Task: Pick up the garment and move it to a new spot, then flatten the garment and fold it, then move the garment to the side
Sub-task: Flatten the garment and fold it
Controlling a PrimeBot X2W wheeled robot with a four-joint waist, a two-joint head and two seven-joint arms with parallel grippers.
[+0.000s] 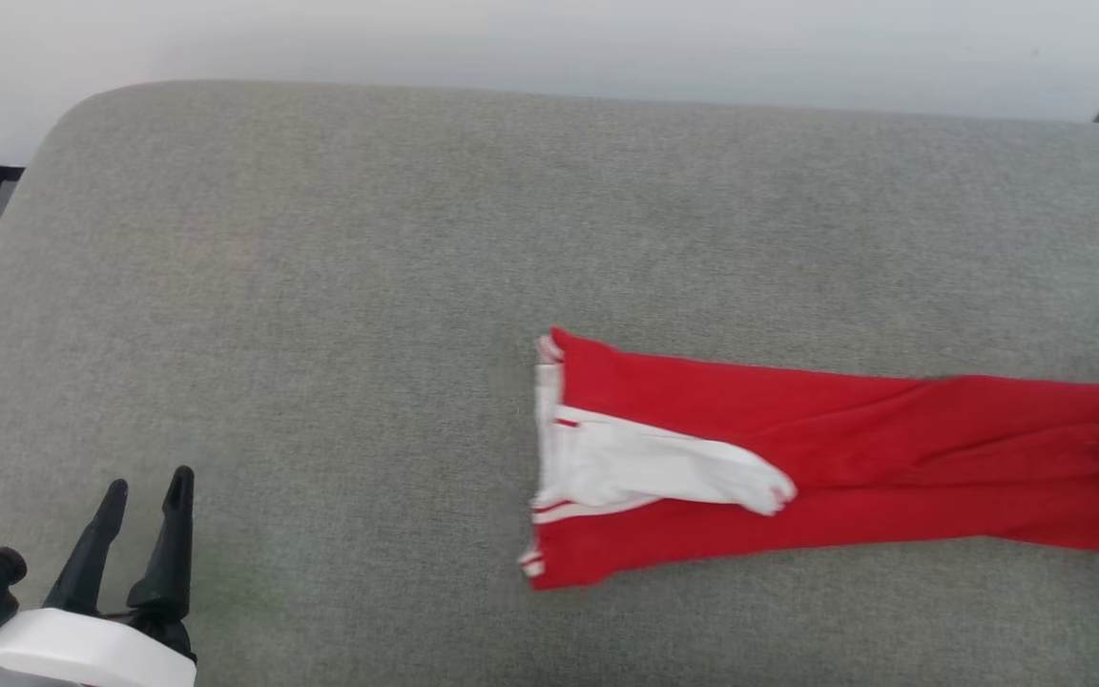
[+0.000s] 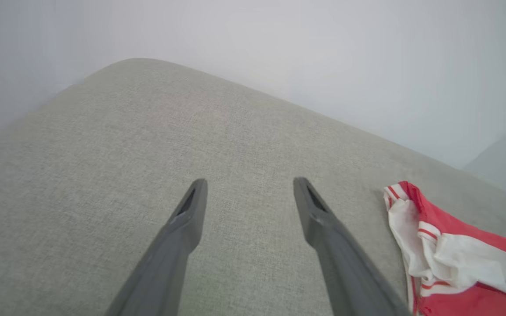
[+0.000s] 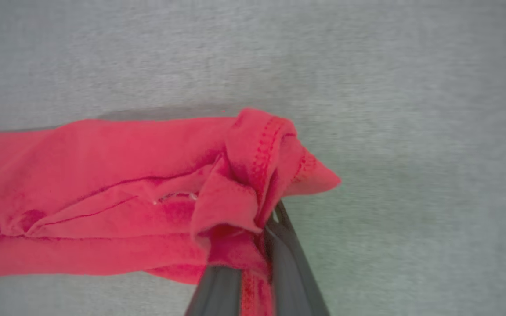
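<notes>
The left tool (image 1: 149,485) juts forward from its white wrist (image 1: 63,654), its two dark fingers (image 2: 319,219) spread wide apart. The right tool (image 3: 264,237) is clamped tight on the garment (image 3: 103,175), whose bunched cloth drapes over its tips.

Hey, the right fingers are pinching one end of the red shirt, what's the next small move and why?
Probably raise the right gripper a little, lifting that end. Its fingers are shut on the bunched red hem of the garment, while the rest lies stretched along the grey cushion. The left gripper stands open, apart from the garment.
</notes>
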